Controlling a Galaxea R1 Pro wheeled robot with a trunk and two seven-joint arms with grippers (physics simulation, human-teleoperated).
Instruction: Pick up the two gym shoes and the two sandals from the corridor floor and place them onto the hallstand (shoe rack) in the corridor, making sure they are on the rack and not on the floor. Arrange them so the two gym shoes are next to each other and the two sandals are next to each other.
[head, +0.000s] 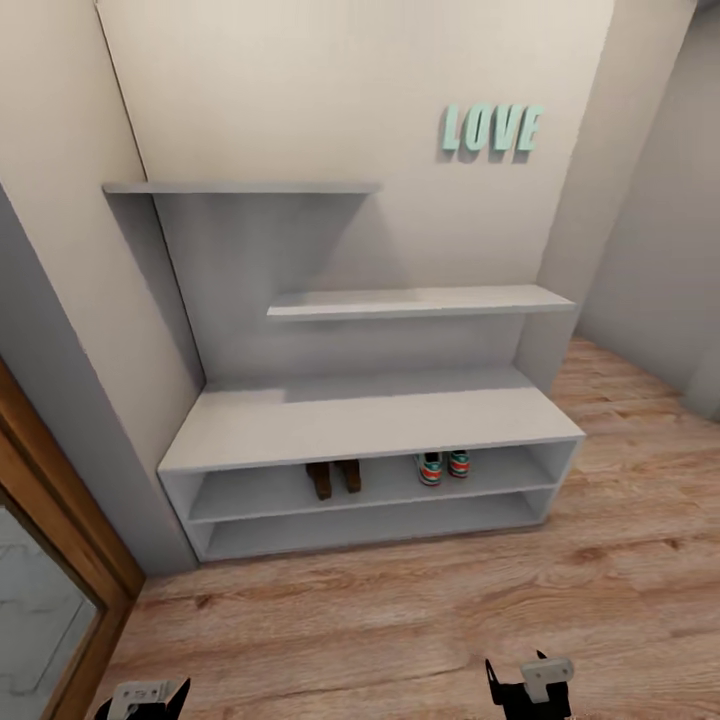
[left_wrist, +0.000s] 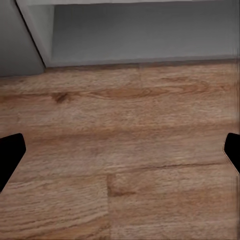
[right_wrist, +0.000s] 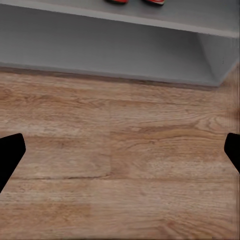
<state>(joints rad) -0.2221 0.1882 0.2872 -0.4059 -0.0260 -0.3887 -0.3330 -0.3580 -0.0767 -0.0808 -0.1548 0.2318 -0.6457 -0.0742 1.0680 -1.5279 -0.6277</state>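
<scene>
The pale grey hallstand (head: 370, 420) stands against the wall ahead. On its upper open shelf, two brown sandals (head: 334, 477) lie side by side left of centre. Two white gym shoes (head: 443, 466) with green stripes and red toes sit together to their right; their red toes (right_wrist: 134, 1) peek in at the edge of the right wrist view. My left gripper (head: 152, 697) and right gripper (head: 528, 683) hang low over the corridor floor (head: 420, 620), well short of the rack. Both are open and empty, with dark fingertips (left_wrist: 10, 152) (right_wrist: 10, 155) spread wide.
Staggered wall shelves (head: 420, 300) rise above the bench top, with teal LOVE letters (head: 490, 128) on the wall. A wooden door frame (head: 60, 520) stands at the left. The wood floor runs on to the right past the rack.
</scene>
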